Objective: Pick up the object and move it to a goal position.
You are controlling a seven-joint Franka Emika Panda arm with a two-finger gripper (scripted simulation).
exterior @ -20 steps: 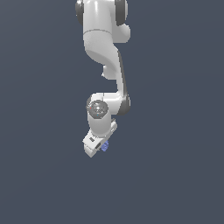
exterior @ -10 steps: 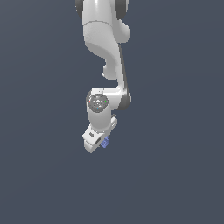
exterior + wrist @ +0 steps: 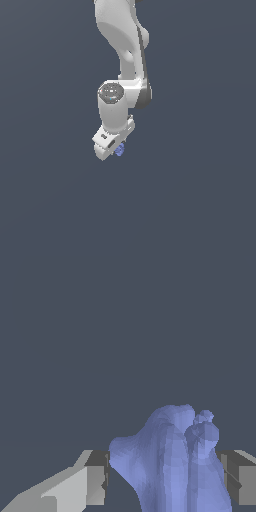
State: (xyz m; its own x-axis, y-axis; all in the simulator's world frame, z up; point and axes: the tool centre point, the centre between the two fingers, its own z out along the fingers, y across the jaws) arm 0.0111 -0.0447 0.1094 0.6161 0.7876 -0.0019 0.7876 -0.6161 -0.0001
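The object (image 3: 119, 149) is a tiny periwinkle-blue lump peeking out beside the white gripper (image 3: 115, 149) at the end of the arm in the exterior view. In the wrist view the object (image 3: 172, 461) fills the space between the two grey fingers (image 3: 95, 481), with small knobs on its top. The gripper (image 3: 167, 483) is shut on it, both pads pressing its sides. The object's lower part is cut off by the frame edge.
Only a plain dark grey-blue background shows around the white arm (image 3: 122, 55), which reaches down from the top of the exterior view.
The arm's wrist and the gripper with the object have shifted up in the exterior view. The grip has not changed.
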